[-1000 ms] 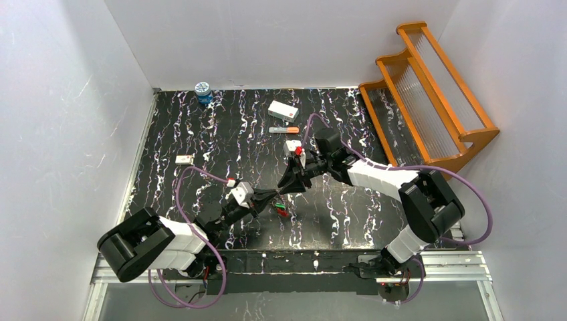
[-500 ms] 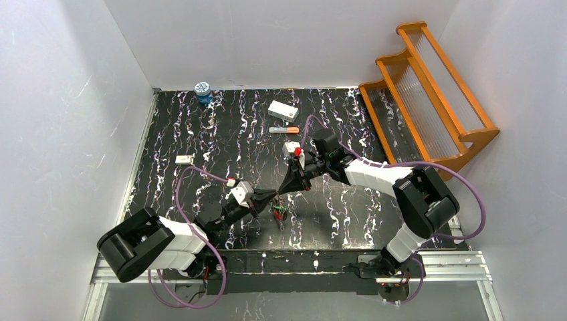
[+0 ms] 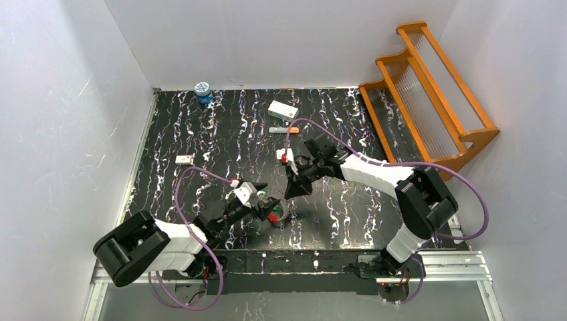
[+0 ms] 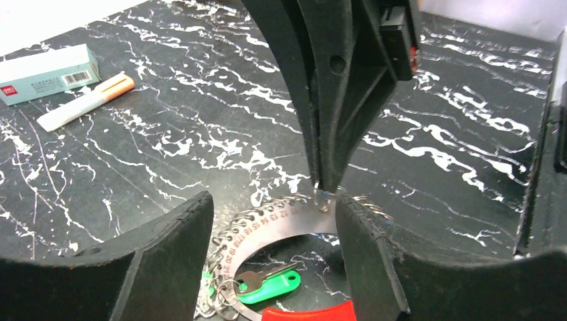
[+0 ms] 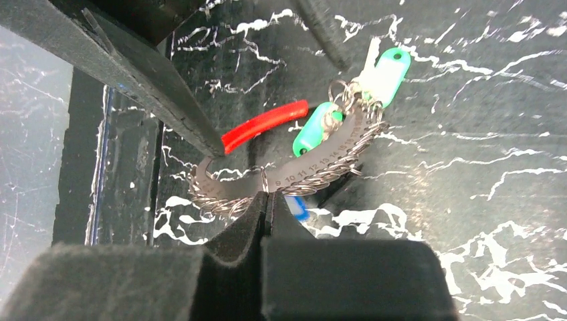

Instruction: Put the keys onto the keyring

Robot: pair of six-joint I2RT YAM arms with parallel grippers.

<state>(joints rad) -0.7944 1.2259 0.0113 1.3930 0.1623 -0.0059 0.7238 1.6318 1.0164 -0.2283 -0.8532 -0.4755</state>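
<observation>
1. Near the front middle of the table (image 3: 200,134), the keyring (image 4: 281,224) hangs in the air between the two arms. Its silver numbered band curves round to a red part (image 5: 264,126).
2. Left jaws stand wide open, one finger on either side of the keyring, gripping nothing.
3. Right jaws point down at the keyring, shut tight. Their tips pinch a small wire ring on the silver band.
4. Keys crowd the band: a green key (image 4: 271,289) touches it near the red part, and a blue key (image 5: 299,208) shows just beside the right tips.
5. Well apart, farther back, lie a marker (image 4: 80,103) and a box (image 4: 47,70).
</observation>
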